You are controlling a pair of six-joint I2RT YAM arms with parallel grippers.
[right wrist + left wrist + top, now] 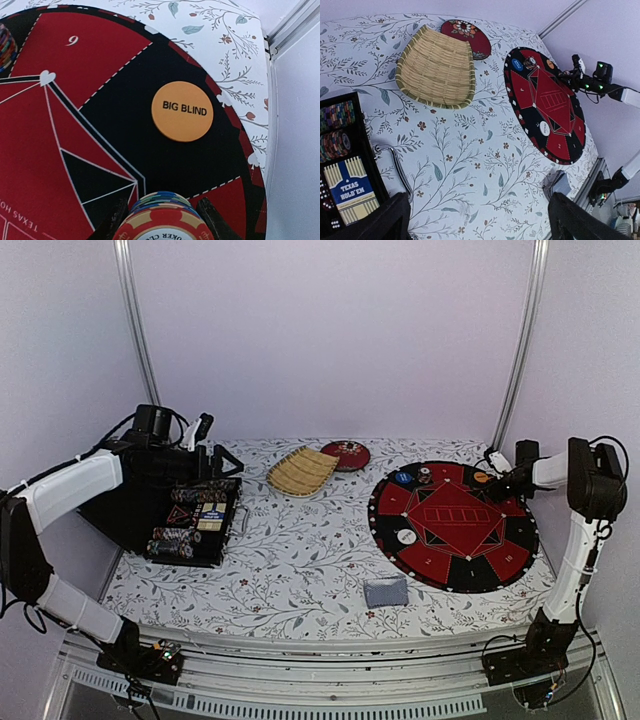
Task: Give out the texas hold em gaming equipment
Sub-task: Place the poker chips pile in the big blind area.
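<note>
My right gripper (162, 222) is shut on a stack of mixed-colour poker chips (162, 215), low over the back right of the round red and black poker mat (452, 560). An orange BIG BLIND button (182, 111) lies on the mat just beyond the stack. Another chip stack (425, 477), a blue button (402, 479) and the white button (407, 537) also sit on the mat. A folded grey-blue cloth lies on the tablecloth in front of the mat. My left gripper (480, 225) is open and empty, above the black case (190, 525) of chips at the left.
The woven bamboo tray (302, 472) and the red lacquer dish (346, 454) stand at the back centre. The case holds rows of chips (337, 130) and a Texas Hold'em card box (350, 192). White walls and metal posts close in the table.
</note>
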